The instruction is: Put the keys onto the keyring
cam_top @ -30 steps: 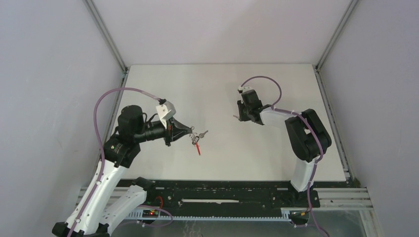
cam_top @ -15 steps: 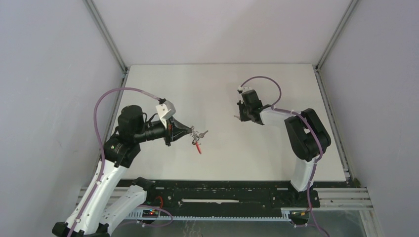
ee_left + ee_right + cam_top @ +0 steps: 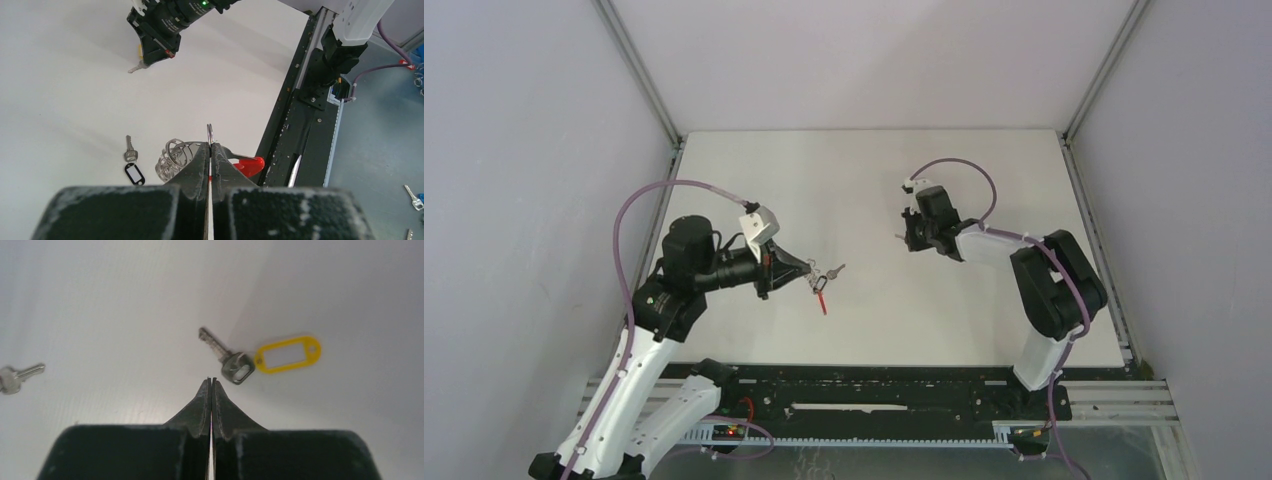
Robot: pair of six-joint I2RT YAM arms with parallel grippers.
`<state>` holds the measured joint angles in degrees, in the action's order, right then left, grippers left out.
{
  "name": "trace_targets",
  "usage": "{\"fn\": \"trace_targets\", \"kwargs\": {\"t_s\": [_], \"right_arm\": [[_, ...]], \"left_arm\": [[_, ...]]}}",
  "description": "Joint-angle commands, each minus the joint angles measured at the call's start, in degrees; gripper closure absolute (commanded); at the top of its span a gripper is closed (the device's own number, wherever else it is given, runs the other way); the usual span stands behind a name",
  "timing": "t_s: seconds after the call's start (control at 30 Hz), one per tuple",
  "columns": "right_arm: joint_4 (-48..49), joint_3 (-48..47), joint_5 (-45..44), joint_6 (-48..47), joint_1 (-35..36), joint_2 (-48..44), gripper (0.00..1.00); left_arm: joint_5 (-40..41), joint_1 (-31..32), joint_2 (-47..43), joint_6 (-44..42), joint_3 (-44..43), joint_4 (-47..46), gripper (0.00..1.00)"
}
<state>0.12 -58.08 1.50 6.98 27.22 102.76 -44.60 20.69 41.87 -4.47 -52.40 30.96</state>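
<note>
My left gripper (image 3: 210,145) is shut on a silver wire ring of the keyring (image 3: 172,157), held well above the table. The keyring's red band (image 3: 248,165) pokes out to the right of the fingers. A silver key with a black tag (image 3: 131,154) lies on the table just left of it. In the right wrist view the key with the yellow tag (image 3: 235,365) lies flat just beyond and right of my right gripper (image 3: 210,380), which is shut with nothing between its fingers. From above, the left gripper (image 3: 809,275) and right gripper (image 3: 908,237) face each other.
The black rail (image 3: 300,100) runs along the table's near edge, close to the keyring. Loose keys (image 3: 414,196) lie on the surface beyond the rail. Metal frame posts (image 3: 1079,100) stand at the table's back corners.
My right gripper has closed on nothing beside the yellow-tagged key, and its arm has shifted a little. The left gripper still holds the keyring.
</note>
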Motion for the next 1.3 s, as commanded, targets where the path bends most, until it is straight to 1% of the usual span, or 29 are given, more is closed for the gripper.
{"fn": "trace_targets", "kwargs": {"t_s": [0.0, 0.17, 0.23, 0.33, 0.4, 0.47, 0.57, 0.83, 1.27], "right_arm": [[3.25, 3.75, 2.01, 3.23, 3.39, -4.70, 1.00], [7.48, 9.67, -0.99, 7.52, 7.81, -7.29, 1.00], [7.69, 9.83, -3.96, 8.05, 7.43, -7.88, 0.85], [8.96, 9.72, -4.28, 9.20, 3.36, -9.33, 0.63], [9.07, 8.76, -4.31, 9.11, 1.14, -9.83, 0.55], [7.84, 6.67, -4.39, 8.37, -0.32, -9.17, 0.51], [6.26, 3.47, -4.78, 7.68, -1.83, -6.84, 0.48], [4.39, -1.84, -3.96, 7.53, -3.56, 0.15, 0.47], [4.21, -2.82, -2.11, 6.99, -4.35, 4.00, 0.49]], "left_arm": [[-1.06, -0.30, -1.04, 0.19, -2.86, -0.22, 1.00], [-1.45, -0.31, -1.39, -0.14, -2.86, -0.11, 1.00], [-1.59, -0.30, -1.48, -0.02, -2.77, -0.06, 1.00], [-1.76, -0.30, -1.44, 0.17, -2.82, 0.03, 1.00], [-1.92, -0.34, -1.60, 0.16, -2.93, 0.03, 1.00], [-2.06, -0.30, -1.61, 0.16, -2.86, 0.05, 1.00], [-2.17, -0.30, -1.54, 0.37, -2.73, -0.07, 1.00], [-2.17, -0.30, -0.95, 0.24, -3.44, -0.43, 1.00], [-2.33, -0.30, -0.17, 0.32, -3.71, -1.00, 1.00]]}}
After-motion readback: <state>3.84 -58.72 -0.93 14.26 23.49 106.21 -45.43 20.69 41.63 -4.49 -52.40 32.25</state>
